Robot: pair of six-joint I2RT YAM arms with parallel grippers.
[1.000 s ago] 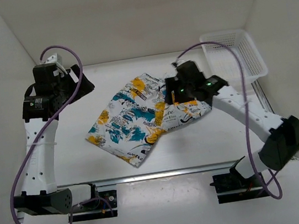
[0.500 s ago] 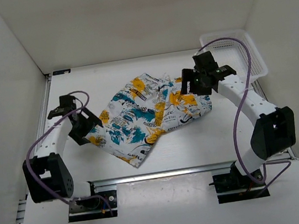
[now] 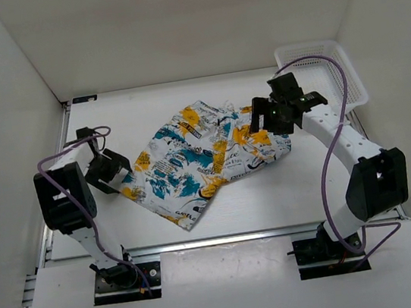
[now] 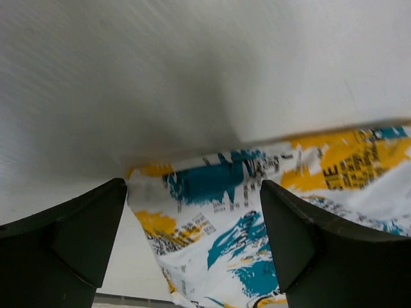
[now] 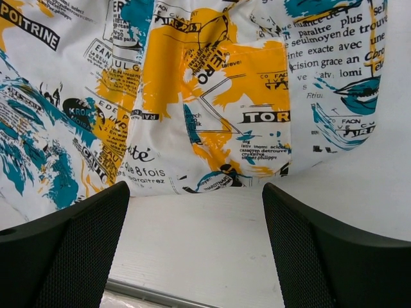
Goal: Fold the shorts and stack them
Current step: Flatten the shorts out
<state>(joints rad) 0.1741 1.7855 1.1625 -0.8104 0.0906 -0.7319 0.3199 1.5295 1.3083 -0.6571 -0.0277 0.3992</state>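
White table (image 3: 288, 196) carries the rumpled shorts (image 3: 191, 163), left gripper (image 3: 119, 176) at their 9 o'clock, right gripper (image 3: 260, 121) at 2 o'clock (both spread apart, empty).

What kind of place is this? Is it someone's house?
Probably a robot testing booth, not a house: plain white walls box in the table, and a left arm and right arm are bolted at its edge.

Seen from my top camera: a white plastic mesh basket (image 3: 328, 48) sits on the white desk (image 3: 272, 190). White enclosure walls (image 3: 171, 21) rise just behind the basket and to its right. A metal rail (image 3: 225, 238) runs along the desk edge farthest from the basket.
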